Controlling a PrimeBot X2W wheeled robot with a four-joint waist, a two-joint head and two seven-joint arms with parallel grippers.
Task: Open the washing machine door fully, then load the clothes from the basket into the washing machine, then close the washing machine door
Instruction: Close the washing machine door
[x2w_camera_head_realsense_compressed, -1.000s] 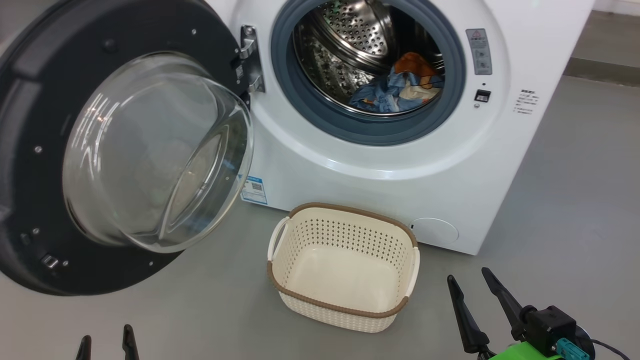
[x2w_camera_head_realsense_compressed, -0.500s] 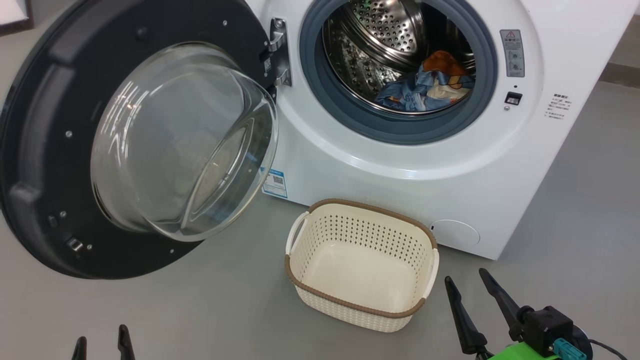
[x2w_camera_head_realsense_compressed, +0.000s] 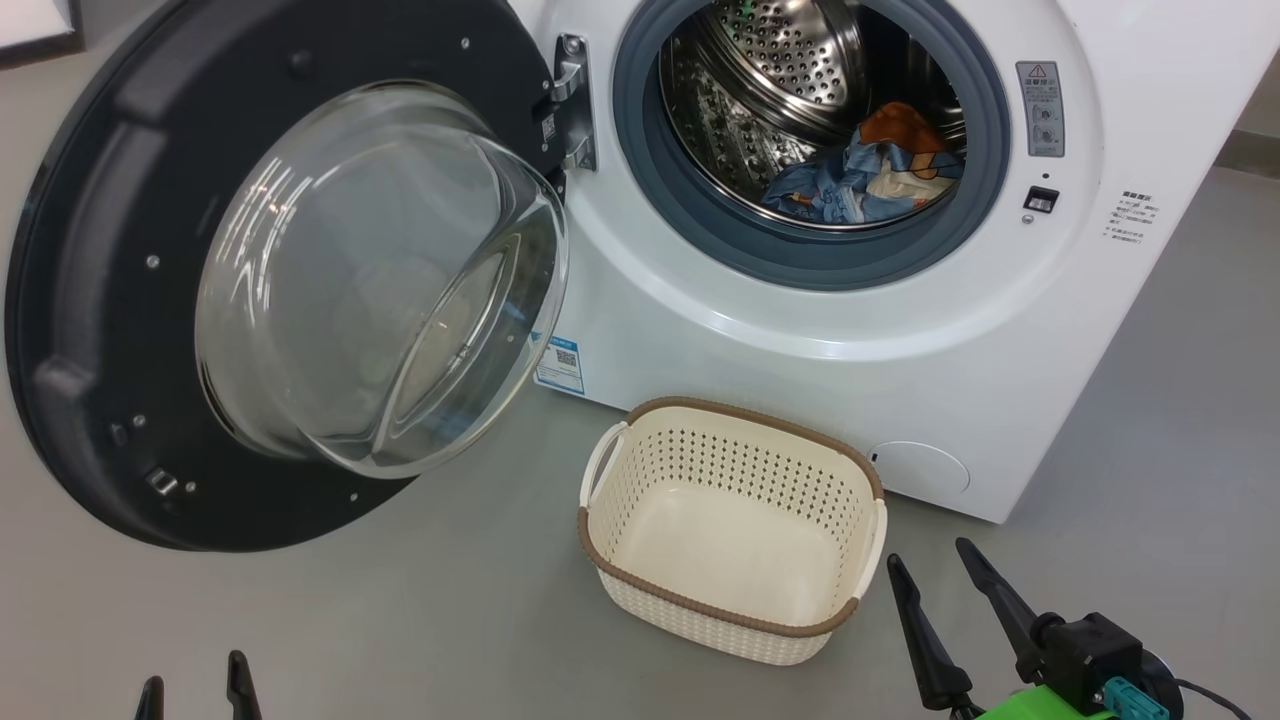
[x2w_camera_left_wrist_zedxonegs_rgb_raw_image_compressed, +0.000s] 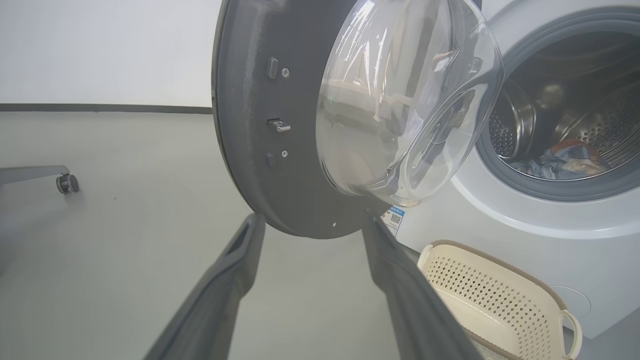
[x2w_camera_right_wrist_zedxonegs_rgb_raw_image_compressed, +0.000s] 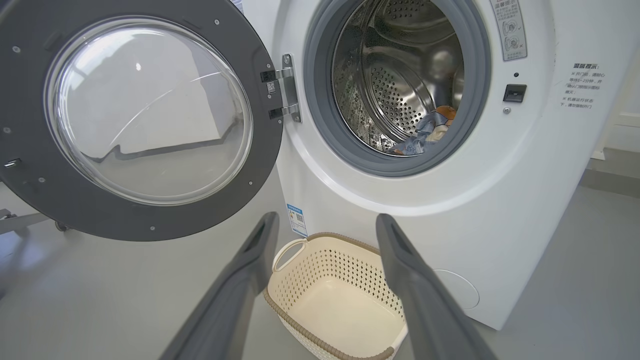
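Washing machine door (x2w_camera_head_realsense_compressed: 380, 280) was swung wide on its hinge (x2w_camera_head_realsense_compressed: 575, 100), glass bowl facing out. Clothes (x2w_camera_head_realsense_compressed: 865, 175) sat low in the drum (x2w_camera_head_realsense_compressed: 790, 80), behind the gasket (x2w_camera_head_realsense_compressed: 700, 215). Basket (x2w_camera_head_realsense_compressed: 750, 408) was empty on the floor (x2w_camera_head_realsense_compressed: 450, 600), just in front of the washing machine (x2w_camera_head_realsense_compressed: 800, 330) and below the opening. So loading looked done and only the close was left.

Left claw (x2w_camera_head_realsense_compressed: 193, 680) was spread open and held nothing. In its wrist view it pointed at the door's lower rim, apparently short of contact. Right claw (x2w_camera_head_realsense_compressed: 930, 555) was also open and empty, near the basket's right end.

Risks:
- A push on the bulging glass could skid off it. The black rim looks the safer contact.
- Too soft a push and the latch may not catch.
- The door's lower edge might clip the basket's left handle on the swing. I couldn't judge the clearance.
- A fold of fabric could catch in the gasket if the clothes slid forward.
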